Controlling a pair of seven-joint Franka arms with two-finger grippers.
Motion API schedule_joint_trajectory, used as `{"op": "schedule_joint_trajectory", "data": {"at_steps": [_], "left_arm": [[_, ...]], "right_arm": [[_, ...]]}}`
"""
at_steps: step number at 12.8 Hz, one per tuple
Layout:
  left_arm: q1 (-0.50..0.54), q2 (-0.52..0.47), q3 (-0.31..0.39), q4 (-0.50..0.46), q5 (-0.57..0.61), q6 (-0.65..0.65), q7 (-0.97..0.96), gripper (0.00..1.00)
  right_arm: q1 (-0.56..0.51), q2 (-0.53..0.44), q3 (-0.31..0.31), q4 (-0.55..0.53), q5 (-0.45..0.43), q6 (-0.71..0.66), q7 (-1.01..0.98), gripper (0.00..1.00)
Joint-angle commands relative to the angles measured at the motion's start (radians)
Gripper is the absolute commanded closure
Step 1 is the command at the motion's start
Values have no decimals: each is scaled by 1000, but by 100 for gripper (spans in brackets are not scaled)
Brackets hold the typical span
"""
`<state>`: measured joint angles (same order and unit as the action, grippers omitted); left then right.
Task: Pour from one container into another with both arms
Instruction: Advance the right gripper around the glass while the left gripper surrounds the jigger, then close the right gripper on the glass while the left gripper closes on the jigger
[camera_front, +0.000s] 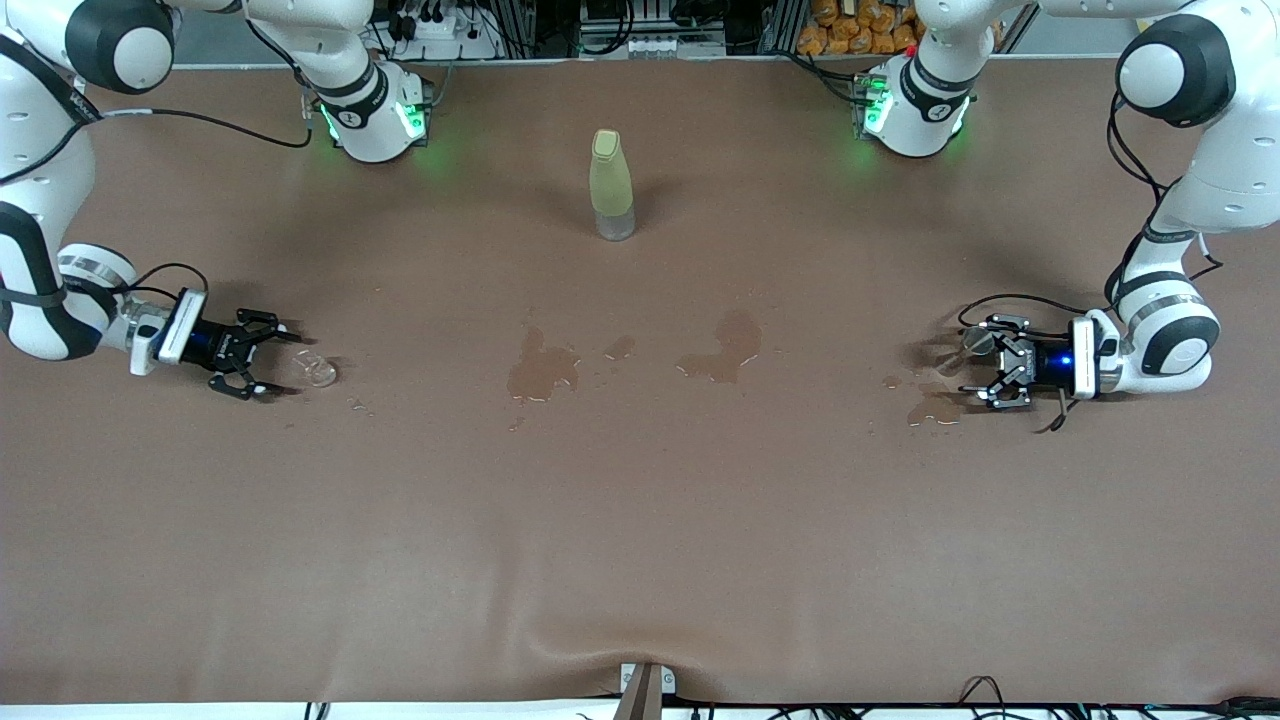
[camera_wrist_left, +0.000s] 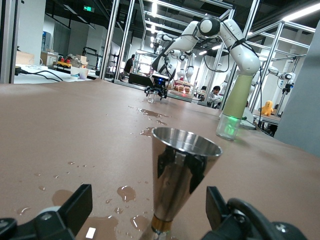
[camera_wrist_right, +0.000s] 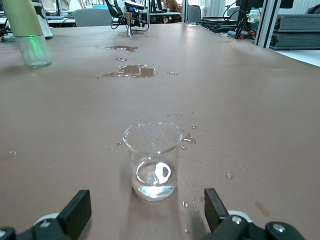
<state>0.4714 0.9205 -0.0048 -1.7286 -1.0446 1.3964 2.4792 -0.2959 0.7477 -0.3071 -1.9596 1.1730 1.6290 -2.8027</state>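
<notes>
While both arms sit low at their ends of the tabletop (camera_front: 640, 520), the left gripper (camera_front: 985, 368) is spread wide, holding nothing. A steel cone cup (camera_wrist_left: 176, 182) stands between its fingers (camera_wrist_left: 75, 205), untouched, in spilled drops. Right gripper (camera_front: 262, 367) is also fully open and empty, with a clear glass beaker (camera_wrist_right: 154, 161) upright just ahead of it, apart from both fingers. All three views show the puddles (camera_front: 640, 360) midway between the two grippers and the pale green bottle (camera_front: 611, 185) near the bases.
</notes>
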Motion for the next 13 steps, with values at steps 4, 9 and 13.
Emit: {"op": "schedule_joint_trajectory", "data": {"at_steps": [4,9,13], "left_arm": [[4,15,-1,9,-15,-14,79,14],[4,17,-1,14,-8,-14,122,14],[4,15,0,15,-3,-13,156,26]], "right_arm": [[47,35,-3,-2,85,-17,-250,0],[87,56,-3,-4,134,-15,-273,0],[101,58,-3,-4,143,-15,-271,0]]}}
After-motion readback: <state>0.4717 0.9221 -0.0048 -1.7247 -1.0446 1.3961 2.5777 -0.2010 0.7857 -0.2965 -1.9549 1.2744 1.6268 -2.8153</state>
